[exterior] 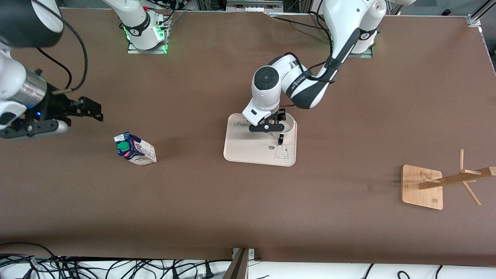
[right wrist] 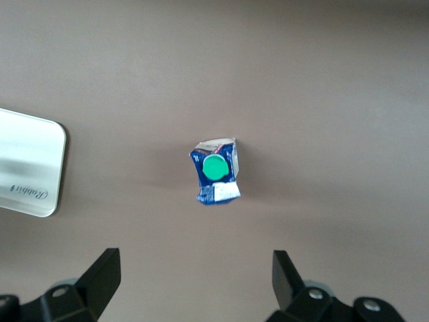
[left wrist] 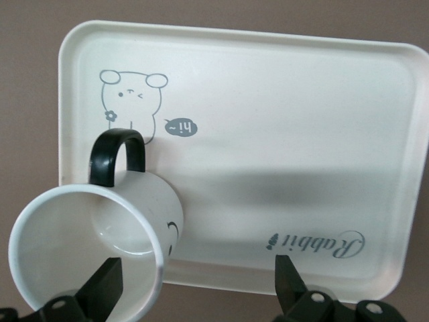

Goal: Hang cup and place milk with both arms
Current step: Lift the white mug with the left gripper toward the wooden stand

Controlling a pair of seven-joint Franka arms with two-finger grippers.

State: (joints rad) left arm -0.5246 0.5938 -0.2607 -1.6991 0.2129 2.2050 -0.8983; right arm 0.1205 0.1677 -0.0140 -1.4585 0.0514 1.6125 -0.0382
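Note:
The cup (exterior: 289, 127) stands on the cream tray (exterior: 248, 152), its black handle toward the rabbit print. In the left wrist view the cup (left wrist: 87, 235) is close up. My left gripper (exterior: 272, 124) is open low over it, one finger (left wrist: 104, 288) in front of the cup's mouth and the other outside, over the tray's edge. The milk (exterior: 135, 148) stands upright on the table, green cap on top. My right gripper (exterior: 96, 110) is open and empty above the table beside the milk, which is in its wrist view (right wrist: 216, 171).
A wooden cup rack (exterior: 422, 186) with slanting pegs stands at the left arm's end of the table, nearer the front camera than the tray. The tray's corner (right wrist: 30, 168) shows in the right wrist view. Cables lie along the table's front edge.

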